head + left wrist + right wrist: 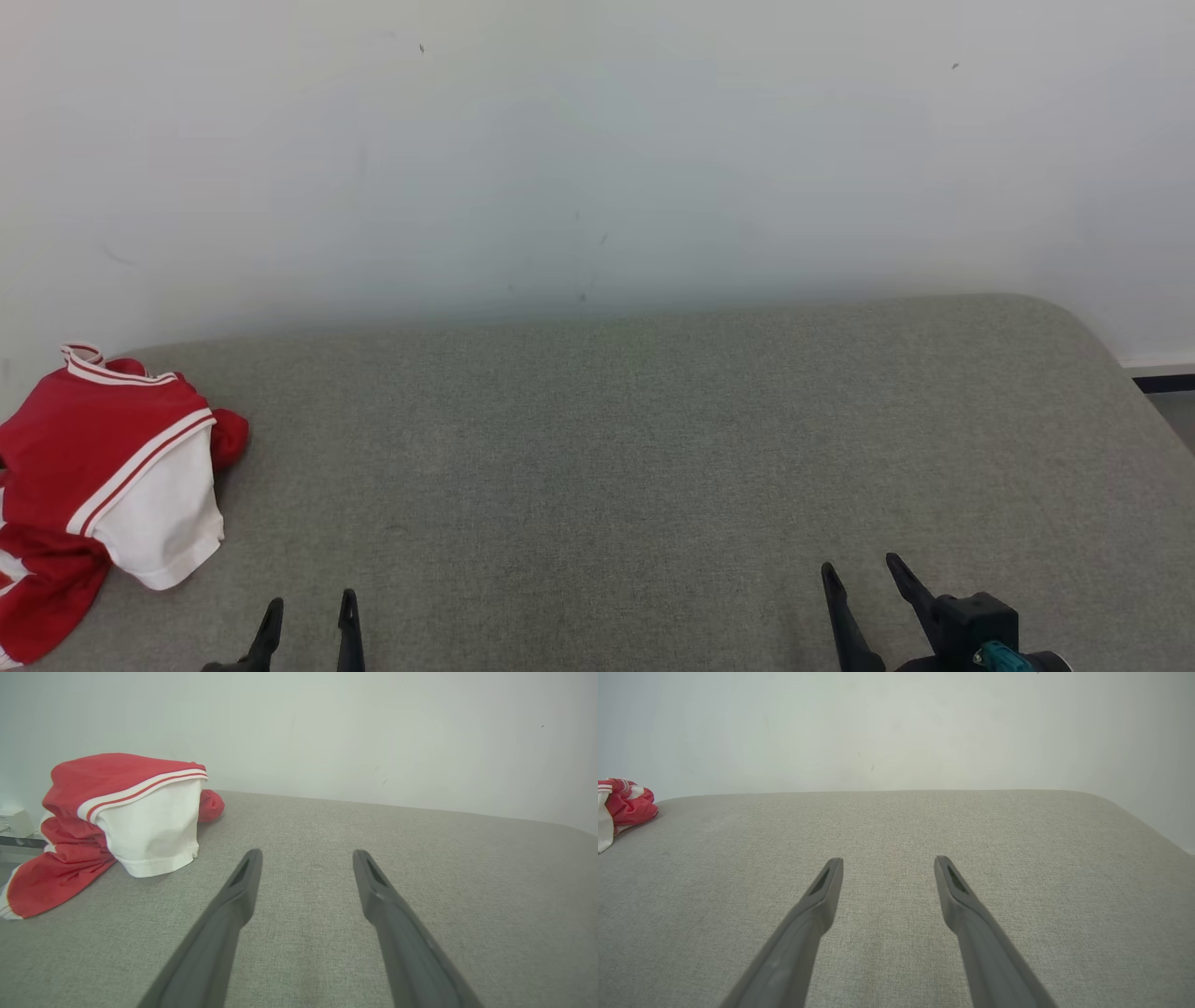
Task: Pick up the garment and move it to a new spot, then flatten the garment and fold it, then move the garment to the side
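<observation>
Nearest to me, at the bottom edge of the head view, are the long dark fingers of my left tool (311, 599), lower left, and my right tool (859, 563), lower right. Both are released, jaws spread wide with nothing between them, hovering over the grey fabric-covered tabletop (607, 448). Each wrist view shows bare grey weave between the fingertips.

The crumpled red-and-white cloth garment (103, 448) lies at the left edge of the head view, from the middle down to the lower left corner, on the tabletop's left end below the pale wall (597, 140). In my left wrist view it sits in the upper left, well apart from my fingertips. In my right wrist view only a scrap shows at the far left.

I judge it light, soft and limp: it will sag, drape and bunch once lifted, and a single pinch may drag hidden layers along. The pickup is not begun. I would go in with my left tool and take the raised red fold at the top of the heap, or the hemmed edge of the white panel (149, 830), pinching through the layers so the thin cloth cannot slip out.
</observation>
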### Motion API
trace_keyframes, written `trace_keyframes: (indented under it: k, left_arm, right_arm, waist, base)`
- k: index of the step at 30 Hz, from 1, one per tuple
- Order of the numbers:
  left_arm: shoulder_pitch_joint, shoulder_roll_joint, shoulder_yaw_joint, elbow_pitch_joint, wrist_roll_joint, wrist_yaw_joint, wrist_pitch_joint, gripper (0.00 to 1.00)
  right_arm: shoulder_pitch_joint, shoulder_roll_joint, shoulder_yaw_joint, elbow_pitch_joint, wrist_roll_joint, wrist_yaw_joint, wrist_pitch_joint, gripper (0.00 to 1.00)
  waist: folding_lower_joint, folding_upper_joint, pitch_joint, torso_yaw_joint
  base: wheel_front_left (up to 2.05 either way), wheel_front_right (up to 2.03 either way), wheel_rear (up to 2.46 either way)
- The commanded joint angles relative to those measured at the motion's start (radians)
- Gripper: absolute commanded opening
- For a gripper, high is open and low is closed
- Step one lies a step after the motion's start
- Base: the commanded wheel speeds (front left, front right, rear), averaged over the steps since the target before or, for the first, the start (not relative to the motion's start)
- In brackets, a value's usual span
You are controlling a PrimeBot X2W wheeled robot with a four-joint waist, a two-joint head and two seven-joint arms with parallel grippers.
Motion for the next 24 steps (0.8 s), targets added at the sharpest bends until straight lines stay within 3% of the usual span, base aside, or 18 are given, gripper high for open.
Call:
trace_keyframes:
  k: [1,16,24]
  left_arm:
    - [0.011,-0.001,0.001,0.002,0.025,0.004,-0.01,1.0]
    - [0.016,-0.002,0.003,0.0,0.018,0.004,-0.01,1.0]
    - [0.019,-0.002,0.015,-0.008,-0.002,0.009,-0.009,1.0]
  right_arm:
    - [0.01,-0.003,0.004,0.002,-0.025,-0.002,-0.009,1.0]
    - [0.014,-0.003,0.0,0.003,-0.017,-0.002,-0.011,1.0]
    - [0.021,-0.003,-0.002,-0.002,-0.011,-0.002,-0.014,1.0]
  waist:
    - [0.0002,0.0,-0.002,0.0]
    - [0.0002,0.0,0.0,0.003]
    - [0.0002,0.0,0.005,0.062]
  base:
    - [0.0,0.0,0.0]
    - [0.0,0.0,0.0]
    - [0.0,0.0,0.0]
